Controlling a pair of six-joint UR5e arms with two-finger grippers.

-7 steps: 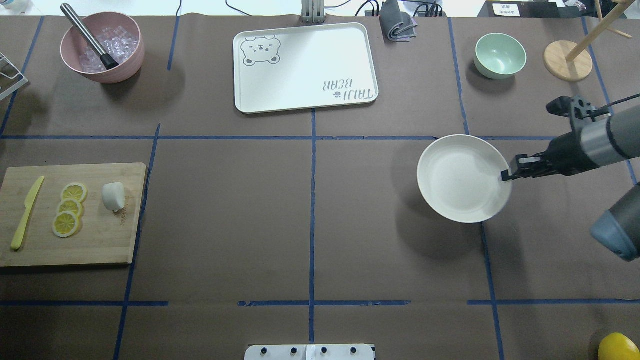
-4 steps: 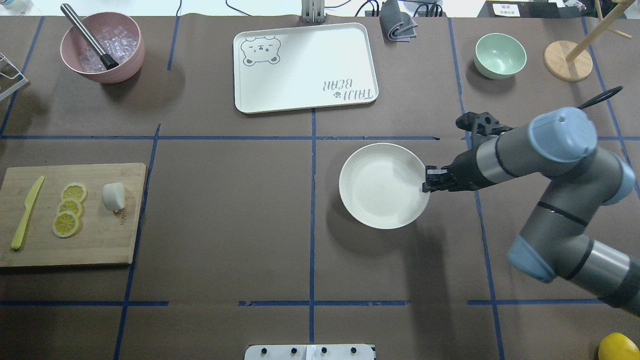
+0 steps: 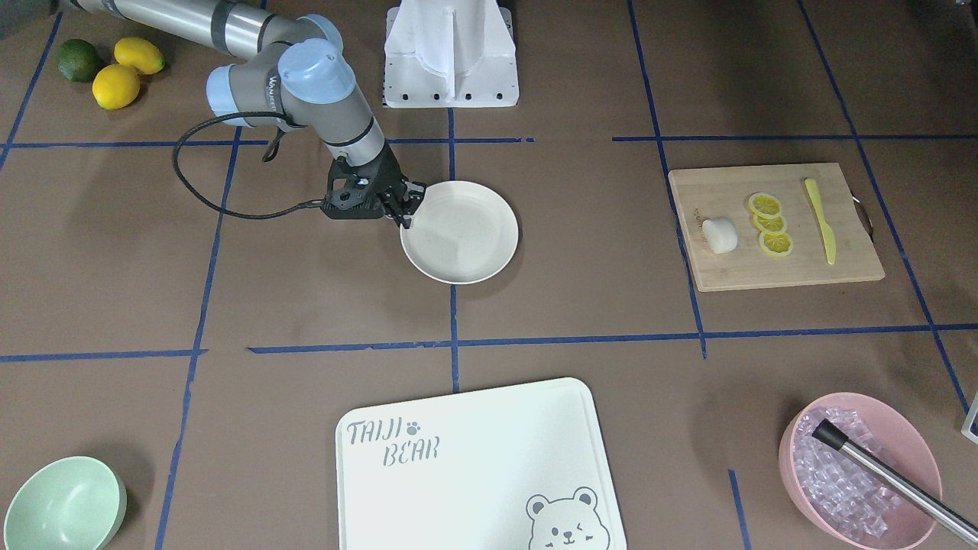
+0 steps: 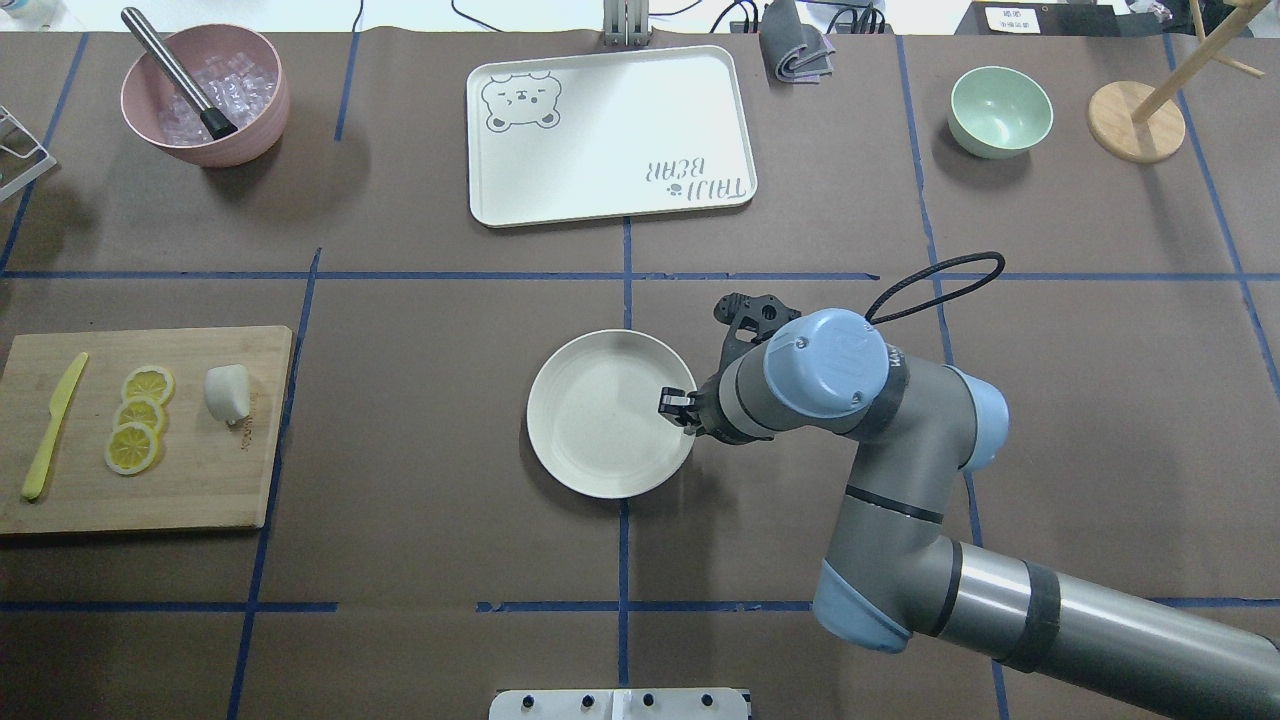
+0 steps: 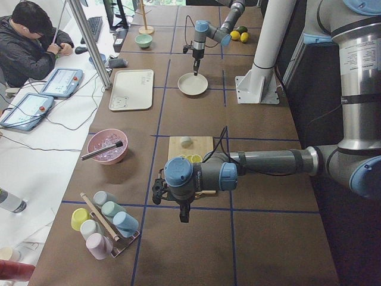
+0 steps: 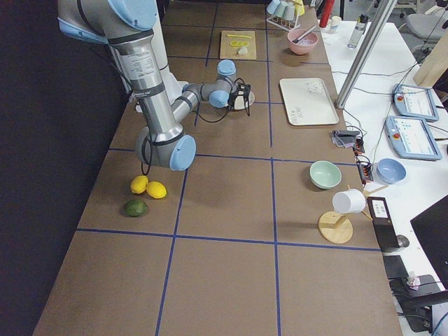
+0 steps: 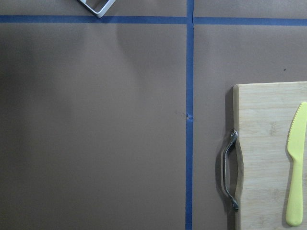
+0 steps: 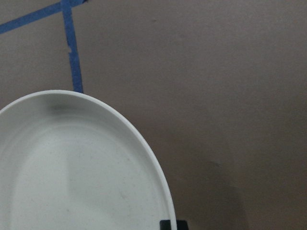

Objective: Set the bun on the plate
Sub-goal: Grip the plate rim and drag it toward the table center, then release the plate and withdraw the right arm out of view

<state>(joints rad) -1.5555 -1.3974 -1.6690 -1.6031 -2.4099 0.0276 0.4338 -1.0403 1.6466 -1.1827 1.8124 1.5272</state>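
In the front-facing view, the right arm is seen reaching in from the upper left, its wrist bent down. The right gripper (image 3: pixel 403 214) is closed on the rim of the plate (image 3: pixel 466 237), which lies across the central tape line (image 3: pixel 453 321). The bun (image 3: pixel 719 234) is found on the cutting board (image 3: pixel 772 271), just beside the lemon slices (image 3: pixel 770 223) and well apart from the plate.

In the overhead view, the arm is folded at the elbow, and the fingers are clamped on the plate's right edge.

From the exterior left, the left gripper (image 5: pixel 183 215) is pointed downward past the board's end; its opening cannot be told.

In the left wrist view, the board's handle (image 7: pixel 230 170) end, a yellow knife (image 7: pixel 296 187) and a corner of the white rack are shown.

In the right wrist view, a dark fingertip (image 8: pixel 172 224) is seen at the plate's rim.
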